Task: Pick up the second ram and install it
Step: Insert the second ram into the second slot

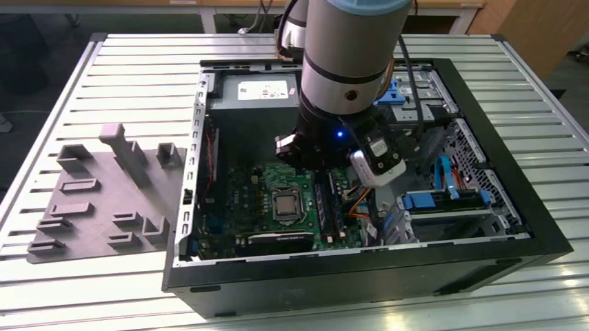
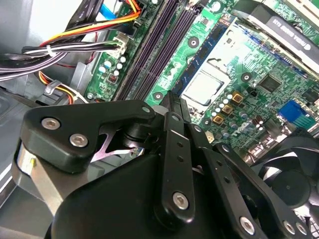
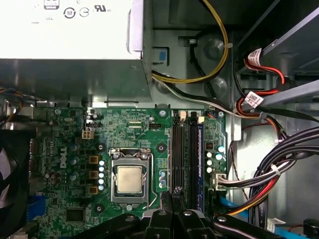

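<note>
My gripper (image 3: 172, 195) hovers low over the black ram slots (image 3: 185, 159) of the green motherboard (image 3: 65, 149), just beside the processor socket. In the second wrist view the gripper (image 2: 170, 99) has its black fingers drawn together at the tip, and I see nothing between them. A thin bluish stick (image 3: 200, 164), apparently a ram, stands on edge in the slot farthest from the socket. I cannot tell whether it is the second ram. In the exterior view the arm (image 1: 345, 69) reaches down into the open computer case, above the slots (image 1: 329, 207).
The grey tray (image 1: 101, 200) with upright blocks lies outside the case at the exterior view's left. Inside are the power supply (image 1: 258, 89), the processor (image 3: 128, 179), bundled cables (image 3: 259, 174), a black fan (image 2: 294, 164) and blue drive brackets (image 1: 442, 200).
</note>
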Tool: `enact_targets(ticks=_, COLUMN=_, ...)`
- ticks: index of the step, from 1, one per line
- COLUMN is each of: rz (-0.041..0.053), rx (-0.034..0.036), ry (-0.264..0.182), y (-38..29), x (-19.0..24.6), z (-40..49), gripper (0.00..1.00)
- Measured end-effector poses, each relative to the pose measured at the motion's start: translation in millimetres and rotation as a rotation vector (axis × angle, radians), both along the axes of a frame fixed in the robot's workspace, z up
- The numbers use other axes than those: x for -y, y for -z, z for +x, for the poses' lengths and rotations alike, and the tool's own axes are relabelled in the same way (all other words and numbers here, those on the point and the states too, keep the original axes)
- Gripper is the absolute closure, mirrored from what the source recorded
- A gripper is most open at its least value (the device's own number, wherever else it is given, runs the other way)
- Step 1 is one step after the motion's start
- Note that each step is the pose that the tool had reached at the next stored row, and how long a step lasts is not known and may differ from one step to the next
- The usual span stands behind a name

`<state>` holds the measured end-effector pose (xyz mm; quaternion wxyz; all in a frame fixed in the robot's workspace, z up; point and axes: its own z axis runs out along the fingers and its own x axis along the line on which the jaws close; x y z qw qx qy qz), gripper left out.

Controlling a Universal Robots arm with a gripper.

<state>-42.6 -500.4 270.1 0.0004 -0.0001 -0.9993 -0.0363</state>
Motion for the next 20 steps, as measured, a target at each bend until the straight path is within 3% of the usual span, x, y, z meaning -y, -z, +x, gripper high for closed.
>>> enact_targets(ticks=20, rz=0.0001, rx=0.0001, ry=0.0, y=8.0, x=0.0, z=2.8, gripper=0.89)
